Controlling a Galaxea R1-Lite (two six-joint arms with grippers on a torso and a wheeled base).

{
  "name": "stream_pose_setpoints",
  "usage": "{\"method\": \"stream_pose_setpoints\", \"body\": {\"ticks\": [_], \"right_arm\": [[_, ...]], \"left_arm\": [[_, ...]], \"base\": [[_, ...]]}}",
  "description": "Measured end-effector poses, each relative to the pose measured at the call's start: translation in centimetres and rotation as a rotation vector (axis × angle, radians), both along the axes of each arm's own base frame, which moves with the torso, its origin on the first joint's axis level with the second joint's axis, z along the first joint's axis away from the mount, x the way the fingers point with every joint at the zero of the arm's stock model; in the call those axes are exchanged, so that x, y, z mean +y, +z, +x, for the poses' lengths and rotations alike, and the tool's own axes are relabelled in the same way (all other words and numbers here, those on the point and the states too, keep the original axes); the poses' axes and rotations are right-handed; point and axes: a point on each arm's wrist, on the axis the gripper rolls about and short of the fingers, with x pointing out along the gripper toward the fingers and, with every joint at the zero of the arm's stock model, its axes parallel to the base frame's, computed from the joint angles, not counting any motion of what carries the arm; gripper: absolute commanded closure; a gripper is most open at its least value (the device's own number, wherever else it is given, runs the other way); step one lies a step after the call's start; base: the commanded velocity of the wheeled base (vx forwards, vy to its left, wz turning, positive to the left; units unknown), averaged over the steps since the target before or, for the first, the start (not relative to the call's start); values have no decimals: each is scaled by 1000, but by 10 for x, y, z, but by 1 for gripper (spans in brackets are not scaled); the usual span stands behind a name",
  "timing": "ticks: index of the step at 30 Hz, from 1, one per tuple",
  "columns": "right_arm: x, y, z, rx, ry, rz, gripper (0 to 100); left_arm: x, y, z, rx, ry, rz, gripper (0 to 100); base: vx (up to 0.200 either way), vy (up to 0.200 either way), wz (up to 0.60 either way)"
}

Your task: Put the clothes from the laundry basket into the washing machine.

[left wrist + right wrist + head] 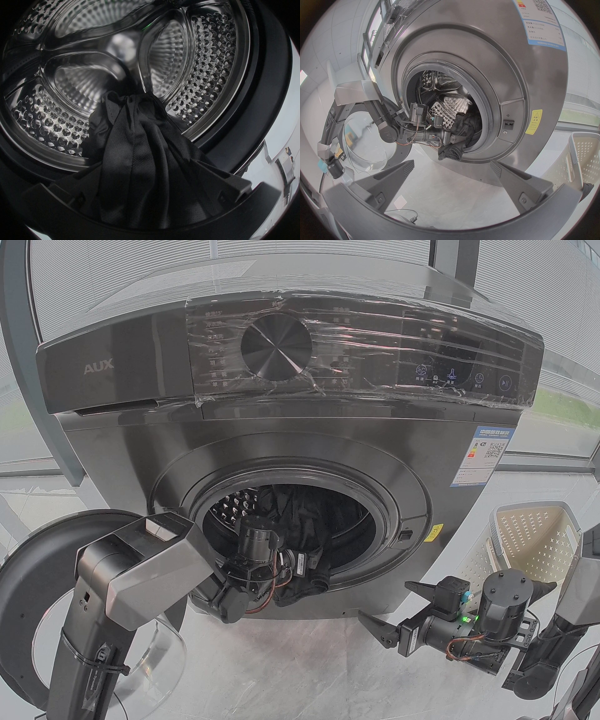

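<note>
- At 6 o'clock of the round opening of the washing machine (pixel 300 446): black garment (pixel 299 527), draped over the door seal (pixel 365 562). 1 end hanging outside toward the floor (pixel 300 671), the rest lying inside.
- Inside the left wrist view: same black garment (pixel 140 162), bunched into folds, running from the lower lip of the perforated drum (pixel 47 120) toward its middle.
- At 7 o'clock of the opening: left gripper (pixel 312 571), level with the lower lip and aimed into the drum. Fingers (pixel 232 184) spread wide, not clamped, with the garment lying between them and covering the tips. Also seen at the opening from the right wrist camera (pixel 453 139), touching the cloth.
- At 5 o'clock of the head view: right gripper (pixel 400 609), low in front of the machine and well apart from the garment. 2 fingers parted, nothing between them; same state in its own view (pixel 451 162), pointed at the opening.
- At 3 to 4 o'clock of the head view: laundry basket (pixel 537 540), pale and perforated, standing just beside the machine's right side, behind the right arm.
- At 8 o'clock of the head view: door (pixel 31 577), swung fully open to the left of the opening.
</note>
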Motion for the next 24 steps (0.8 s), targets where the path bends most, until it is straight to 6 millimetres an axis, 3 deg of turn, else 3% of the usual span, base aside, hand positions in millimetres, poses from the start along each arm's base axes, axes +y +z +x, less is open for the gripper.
{"method": "stream_pose_setpoints", "body": {"ticks": [1, 15, 24], "right_arm": [[0, 0, 0, 0, 0, 0, 0], [0, 0, -1, 1, 4, 0, 0], [-1, 1, -1, -1, 3, 1, 0]], "left_arm": [[0, -1, -1, 2, -4, 3, 100], [-3, -7, 1, -5, -21, 0, 100], [-19, 35, 29, -184, 41, -124, 100]], "base": [[0, 0, 0], [0, 0, 0], [0, 0, 0]]}}
